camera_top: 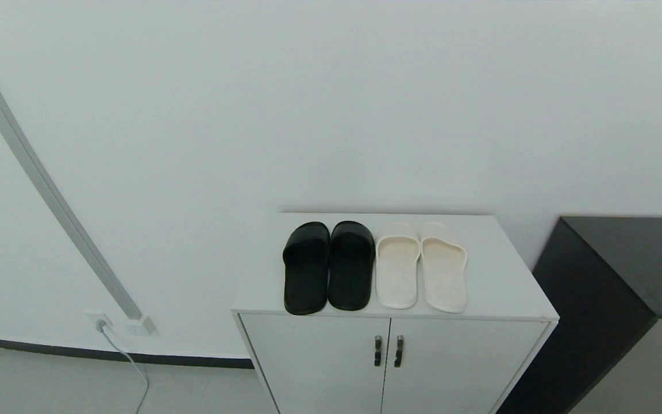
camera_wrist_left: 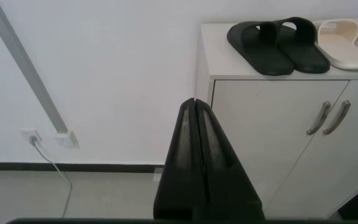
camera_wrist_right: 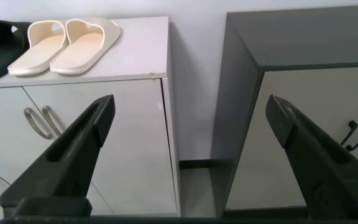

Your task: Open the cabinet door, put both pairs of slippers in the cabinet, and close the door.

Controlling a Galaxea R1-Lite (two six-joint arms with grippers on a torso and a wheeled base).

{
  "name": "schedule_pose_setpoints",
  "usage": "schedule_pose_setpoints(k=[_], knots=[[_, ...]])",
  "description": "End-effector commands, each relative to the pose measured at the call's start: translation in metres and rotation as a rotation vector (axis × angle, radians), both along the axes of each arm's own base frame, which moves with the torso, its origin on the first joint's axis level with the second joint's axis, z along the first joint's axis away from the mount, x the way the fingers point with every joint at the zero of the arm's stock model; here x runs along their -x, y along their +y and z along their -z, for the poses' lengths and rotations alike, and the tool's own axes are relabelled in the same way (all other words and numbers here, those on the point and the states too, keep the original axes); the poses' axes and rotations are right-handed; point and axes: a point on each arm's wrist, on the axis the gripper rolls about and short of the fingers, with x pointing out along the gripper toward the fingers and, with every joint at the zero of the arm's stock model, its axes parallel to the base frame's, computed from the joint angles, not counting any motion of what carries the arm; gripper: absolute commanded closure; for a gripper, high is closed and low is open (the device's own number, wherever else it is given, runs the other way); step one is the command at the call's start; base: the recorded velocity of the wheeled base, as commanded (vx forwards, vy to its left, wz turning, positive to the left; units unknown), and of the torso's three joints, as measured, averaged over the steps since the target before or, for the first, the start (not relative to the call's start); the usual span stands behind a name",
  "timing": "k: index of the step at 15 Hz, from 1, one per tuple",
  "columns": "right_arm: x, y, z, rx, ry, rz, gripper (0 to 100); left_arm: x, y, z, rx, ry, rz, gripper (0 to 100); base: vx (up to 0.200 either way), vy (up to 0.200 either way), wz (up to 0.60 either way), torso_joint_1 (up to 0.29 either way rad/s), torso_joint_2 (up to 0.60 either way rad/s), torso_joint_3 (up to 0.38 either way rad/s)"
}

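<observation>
Currently I see the black slippers (camera_top: 308, 270) and the white slippers (camera_top: 397, 270) side by side on top of the cabinet (camera_top: 503, 276), whose doors are closed. My left gripper (camera_wrist_left: 195, 106) has its fingers pressed together, empty. My right gripper (camera_wrist_right: 190, 106) is spread wide, holding nothing.

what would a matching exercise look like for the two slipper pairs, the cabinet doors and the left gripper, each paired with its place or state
Column one
1. black slippers
2. cream slippers
3. cabinet doors
4. left gripper

Column two
A. on the cabinet top, nearer its right edge
B. jaws together
C. shut, handles side by side
D. on the cabinet top, nearer its left edge

Pairs: 1-D, 2-A, 3-C, 4-B
</observation>
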Motion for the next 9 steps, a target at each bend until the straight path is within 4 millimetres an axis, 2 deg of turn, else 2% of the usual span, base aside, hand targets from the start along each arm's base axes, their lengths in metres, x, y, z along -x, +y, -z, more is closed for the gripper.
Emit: schedule_pose_setpoints(k=[1,9], knots=[[-0.0001,0.0,-0.0001,0.0,0.001,0.0,0,-0.0001,0.0,0.0001,0.0,0.002,-0.002,100,0.0,0.0,0.0,0.0,0.0,0.0],[-0.0001,0.0,0.0001,0.005,0.002,0.0,0,-0.0001,0.0,0.0001,-0.011,0.002,-0.002,100,0.0,0.0,0.0,0.0,0.0,0.0]])
